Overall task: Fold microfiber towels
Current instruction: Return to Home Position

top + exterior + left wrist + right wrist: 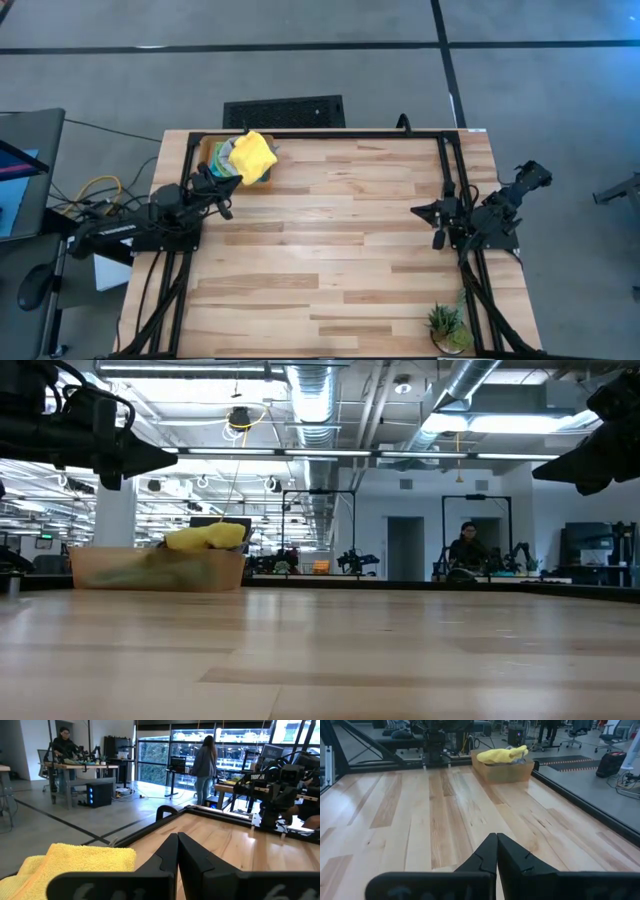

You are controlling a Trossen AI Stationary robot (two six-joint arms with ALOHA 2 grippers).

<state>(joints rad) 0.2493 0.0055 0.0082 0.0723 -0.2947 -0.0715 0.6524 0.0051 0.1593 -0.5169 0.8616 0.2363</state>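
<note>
A small potted plant [445,326] stands at the near right corner of the table [340,250]. The wide middle of the wooden top carries nothing else.

Farther in, about halfway along the table's depth, the two arms face each other from opposite edges. The right gripper [420,211] hangs by the right edge, pointing in toward the middle of the table. Its jaws are pressed together with nothing between them, as the right wrist view shows [497,840]. In the low view it sits high above the wood [545,472].

The left gripper [226,208] hangs by the left edge, a little farther back and just on the near side of the bin. Its jaws are also pressed together and hold nothing [177,840]. It is raised well off the table top too [165,457].

At the far left corner stands a low orange bin [205,146], seen in the low view as a pale box on the wood [100,570]. The yellow towel [253,155] lies on top of the pile inside it, bunched and rising over the rim [205,537]. The left wrist view shows it close under that gripper [75,865], and the right wrist view shows it far across the table [502,754]. Bits of green and blue cloth [222,165] show under it on the side toward the left edge.

Beyond the table, a person [62,742] sits at a desk and another person [202,762] stands by the windows.
</note>
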